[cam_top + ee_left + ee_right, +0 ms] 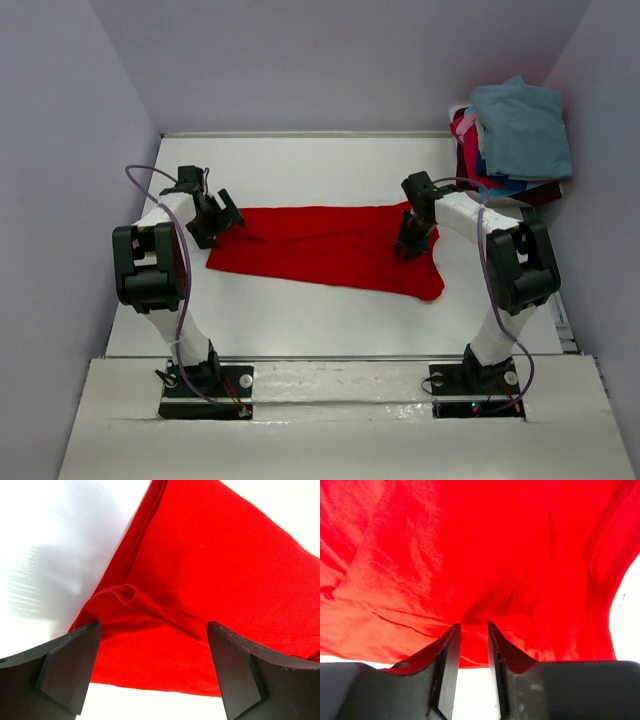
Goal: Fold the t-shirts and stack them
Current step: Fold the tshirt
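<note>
While the red t-shirt (320, 250) lies spread as a wide band across the middle of the white bench (330, 165), an arm reaches in to each of its two ends. A long crease runs across the shirt from left to right, and its near right corner trails out into a rounded point.

The left pincer (222, 215) hangs over the red shirt's left end with its jaws wide apart. In the left wrist view its two dark fingers (70, 665) stand on either side of a small raised fold near the shirt's left edge, and nothing is held between them.

The right pincer (408, 243) is down on the red shirt just in from its right edge. Its jaws are narrow, with only a thin slot between them. In the right wrist view the cloth puckers in toward the fingertips (451, 635) but white bench shows between them, and this pincer is opening, not gripping the shirt.

Beyond the red shirt's right end and well apart from it, a heap of other shirts sits at the far corner. A teal-blue t-shirt (520, 125) lies on top. A pink t-shirt (462, 125), a dark maroon t-shirt (470, 165) and a blue t-shirt (500, 185) show beneath it, on the side facing the red shirt.
</note>
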